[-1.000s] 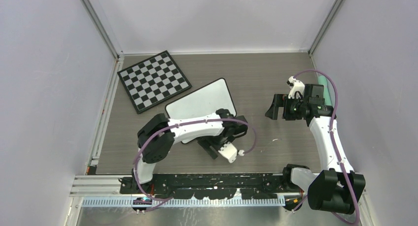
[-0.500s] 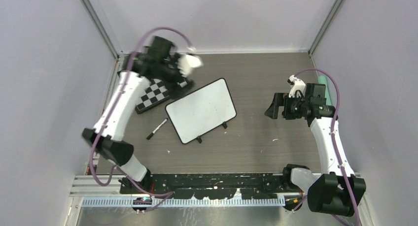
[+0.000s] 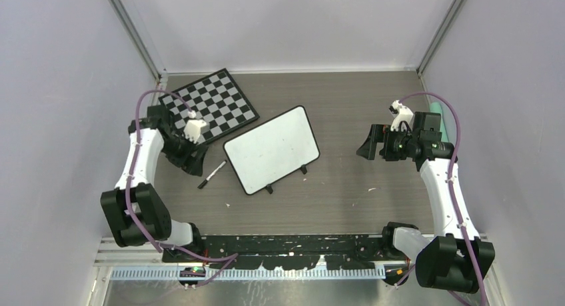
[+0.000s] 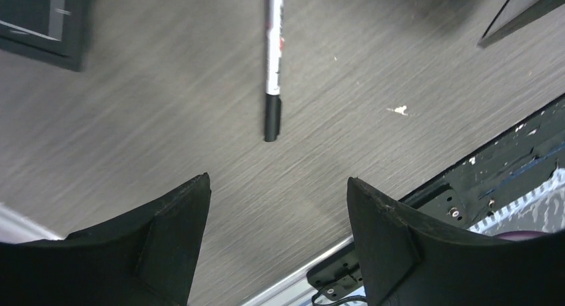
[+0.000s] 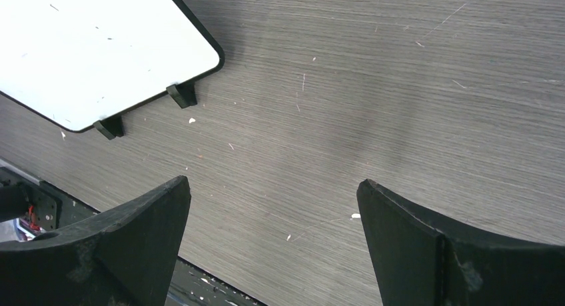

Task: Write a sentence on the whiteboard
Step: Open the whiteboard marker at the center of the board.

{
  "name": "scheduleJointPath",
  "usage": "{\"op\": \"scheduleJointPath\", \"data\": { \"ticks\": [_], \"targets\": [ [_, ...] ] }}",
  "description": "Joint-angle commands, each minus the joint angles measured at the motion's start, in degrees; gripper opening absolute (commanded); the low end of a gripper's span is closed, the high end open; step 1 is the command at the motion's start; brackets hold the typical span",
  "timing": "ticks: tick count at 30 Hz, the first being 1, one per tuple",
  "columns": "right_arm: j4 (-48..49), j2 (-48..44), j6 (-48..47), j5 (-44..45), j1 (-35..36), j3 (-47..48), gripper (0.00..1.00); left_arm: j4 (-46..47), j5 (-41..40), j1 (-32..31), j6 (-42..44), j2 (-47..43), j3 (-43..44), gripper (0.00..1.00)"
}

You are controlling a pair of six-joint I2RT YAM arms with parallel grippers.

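The whiteboard (image 3: pixel 272 149) lies tilted at the table's middle, white and blank; no sentence shows on it. A black-and-white marker (image 3: pixel 211 175) lies on the table just left of the board's near corner. My left gripper (image 3: pixel 193 165) is open and empty, hovering just left of the marker. In the left wrist view the marker (image 4: pixel 273 59) lies ahead of the open left gripper (image 4: pixel 278 181), apart from both fingers. My right gripper (image 3: pixel 368 146) is open and empty, right of the board. The right wrist view shows the board (image 5: pixel 100 46) with its two feet, beyond the right gripper (image 5: pixel 273 183).
The checkered chessboard (image 3: pixel 210 109) lies at the back left, just short of the whiteboard's far-left corner; its corner shows in the left wrist view (image 4: pixel 40 19). A teal object (image 3: pixel 436 109) sits at the far right behind my right arm. The black base rail (image 3: pixel 293 243) runs along the near edge.
My left arm swung from the whiteboard's near edge out over the chessboard, then down beside the marker. The marker now lies on the table. The right arm has barely moved.
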Motion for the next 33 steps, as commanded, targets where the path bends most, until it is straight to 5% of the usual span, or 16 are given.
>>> {"op": "scheduleJointPath", "data": {
  "ticks": [1, 20, 24, 31, 33],
  "targets": [
    [1.36, 0.13, 0.43, -0.36, -0.31, 1.94, 1.0, 9.64, 1.35, -0.12, 3.29, -2.02, -7.99, 0.76],
    [1.47, 3.08, 0.03, 1.08, -0.31, 1.42, 0.99, 30.35, -3.76, -1.08, 7.55, 3.8, -25.48, 0.6],
    [1.74, 3.71, -0.05, 1.51, -0.31, 1.49, 1.0, 33.81, -7.01, -0.75, 6.11, 7.33, -25.41, 0.47],
    [1.88, 4.48, -0.18, 0.08, -0.32, 2.73, 1.0, 29.56, -4.4, 1.84, 2.71, 14.54, -18.19, 0.02],
    [1.95, 3.94, -0.45, -0.66, -0.32, 2.45, 0.99, 29.84, -3.94, 1.89, 2.42, 15.35, -18.82, 0.0]
  ]
}}
